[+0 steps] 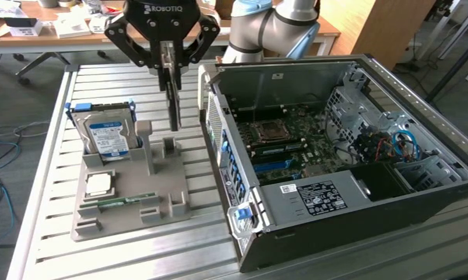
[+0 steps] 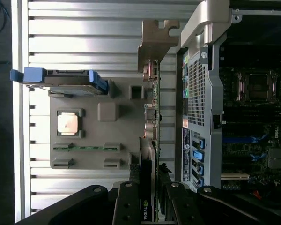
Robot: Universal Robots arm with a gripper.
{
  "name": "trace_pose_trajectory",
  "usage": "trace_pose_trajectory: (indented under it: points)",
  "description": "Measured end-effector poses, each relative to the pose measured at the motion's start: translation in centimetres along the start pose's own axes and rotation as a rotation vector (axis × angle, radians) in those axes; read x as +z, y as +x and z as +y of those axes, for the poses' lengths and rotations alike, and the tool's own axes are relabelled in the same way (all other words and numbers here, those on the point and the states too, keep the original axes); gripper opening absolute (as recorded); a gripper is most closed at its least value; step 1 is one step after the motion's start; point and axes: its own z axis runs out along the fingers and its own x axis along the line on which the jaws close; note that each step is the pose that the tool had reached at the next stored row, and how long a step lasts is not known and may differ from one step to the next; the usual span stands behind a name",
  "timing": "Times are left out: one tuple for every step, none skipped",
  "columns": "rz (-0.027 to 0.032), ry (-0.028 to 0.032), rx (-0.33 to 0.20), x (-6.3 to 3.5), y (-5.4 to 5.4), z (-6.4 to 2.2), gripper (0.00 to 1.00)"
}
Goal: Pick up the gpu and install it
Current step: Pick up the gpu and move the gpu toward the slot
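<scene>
In the upper middle of the exterior view, the gripper (image 1: 170, 57) is clamped on the one gpu (image 1: 173, 99). The card hangs edge-on with its long axis upright and its silver bracket (image 2: 157, 40) at the upper end, just left of the one open computer case (image 1: 335, 192). At lower left, the single grey holder (image 1: 129, 221) carries one hard drive (image 1: 108, 137), one processor (image 1: 99, 185) and one RAM stick (image 1: 125, 201).

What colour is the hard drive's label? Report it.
The label is blue and white; the exterior view shows it best.
</scene>
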Motion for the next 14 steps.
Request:
trace_pose_trajectory:
  points:
    - [0.0000, 0.0000, 0.000, 0.01, -0.3, 0.00, 0.26]
    - [-0.0001, -0.0001, 0.000, 0.02, -0.7, 0.01, 0.26]
    - [0.0000, 0.0000, 0.000, 0.01, -1.1, 0.01, 0.26]
    - [0.0000, -0.0001, 0.000, 0.02, -1.5, 0.02, 0.26]
    - [0.0001, -0.0001, 0.000, 0.02, -1.9, 0.03, 0.26]
    - [0.0000, -0.0002, 0.000, 0.03, -2.3, 0.04, 0.26]
    - [0.0000, -0.0002, 0.000, 0.04, -2.7, 0.05, 0.26]
    - [-0.0001, -0.0003, 0.000, 0.05, -3.1, 0.05, 0.26]
    - [0.0000, -0.0002, 0.000, 0.05, -3.6, 0.06, 0.26]
    - [0.0000, -0.0002, 0.000, 0.06, -4.0, 0.07, 0.26]
    - [0.0001, -0.0003, 0.000, 0.06, -4.5, 0.08, 0.26]
    - [0.0000, -0.0004, 0.000, 0.07, -4.9, 0.09, 0.26]
    - [0.0000, -0.0005, 0.000, 0.08, -5.4, 0.09, 0.26]
    - [-0.0001, -0.0008, 0.000, 0.10, -5.8, 0.10, 0.26]
